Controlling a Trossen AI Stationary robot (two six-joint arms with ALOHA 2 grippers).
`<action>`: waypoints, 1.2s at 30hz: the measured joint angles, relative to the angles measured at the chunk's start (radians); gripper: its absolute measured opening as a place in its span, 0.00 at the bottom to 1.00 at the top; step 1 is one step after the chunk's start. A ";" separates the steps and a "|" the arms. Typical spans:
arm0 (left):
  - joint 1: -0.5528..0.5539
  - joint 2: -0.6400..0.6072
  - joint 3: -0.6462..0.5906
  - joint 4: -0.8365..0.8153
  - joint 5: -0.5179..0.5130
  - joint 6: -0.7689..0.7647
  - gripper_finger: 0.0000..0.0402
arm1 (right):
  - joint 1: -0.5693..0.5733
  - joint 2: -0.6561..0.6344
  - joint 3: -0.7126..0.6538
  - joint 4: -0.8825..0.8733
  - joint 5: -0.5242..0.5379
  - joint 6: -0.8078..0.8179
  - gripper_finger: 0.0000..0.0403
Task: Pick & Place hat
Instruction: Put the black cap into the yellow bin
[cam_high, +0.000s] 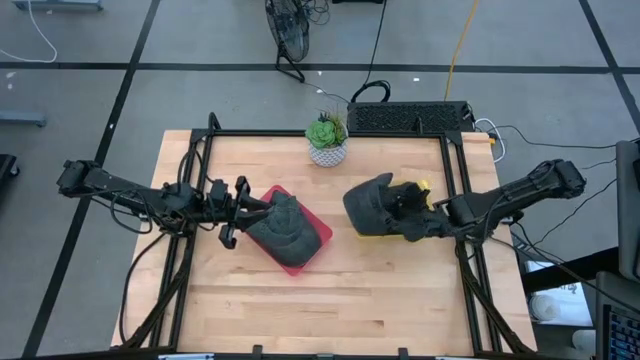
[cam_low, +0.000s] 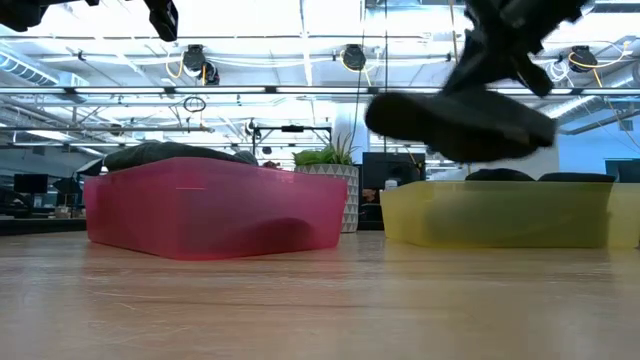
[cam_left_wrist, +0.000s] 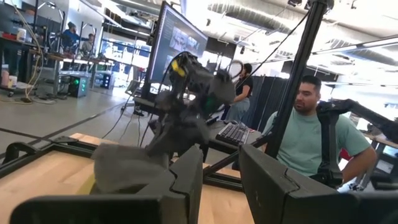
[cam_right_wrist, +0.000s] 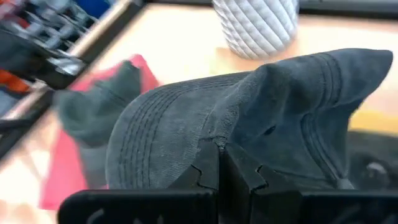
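A dark grey cap (cam_high: 372, 203) hangs in my right gripper (cam_high: 408, 216) above the yellow bin (cam_high: 372, 238), at the table's right. In the low view the cap (cam_low: 455, 125) floats clear over the yellow bin (cam_low: 500, 212). A second dark cap (cam_high: 288, 230) rests in the red bin (cam_high: 318, 232), bulging above its rim (cam_low: 165, 153). My left gripper (cam_high: 236, 211) is open and hovers raised just left of the red bin, touching nothing. Its wrist view shows its open fingers (cam_left_wrist: 221, 177) and the held cap (cam_left_wrist: 186, 106) beyond. My right gripper pinches a raised fold of the cap's cloth (cam_right_wrist: 214, 140) between its two shut fingers (cam_right_wrist: 239, 171). It comes from the table's right, slanting down. The cap (cam_low: 440, 120) is lifted clear, with the rest of it spreading out ahead of and below the fingers.
A white pot with a green plant (cam_high: 327, 140) stands at the table's far edge, between the bins. More dark caps (cam_low: 540, 177) lie in the yellow bin. A keyboard (cam_high: 410, 117) sits beyond the far edge. A person in a teal shirt (cam_left_wrist: 311, 137) sits past the table's right side.
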 joint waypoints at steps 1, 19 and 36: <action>0.000 0.000 0.000 -0.001 0.000 0.000 0.27 | 0.002 0.009 -0.014 -0.005 0.000 0.022 0.00; 0.000 0.000 0.000 -0.001 0.000 0.013 0.27 | 0.000 0.028 -0.060 -0.119 0.057 0.167 0.01; -0.001 0.000 0.000 0.005 -0.001 -0.012 0.27 | -0.027 0.034 -0.084 -0.222 0.024 0.247 0.01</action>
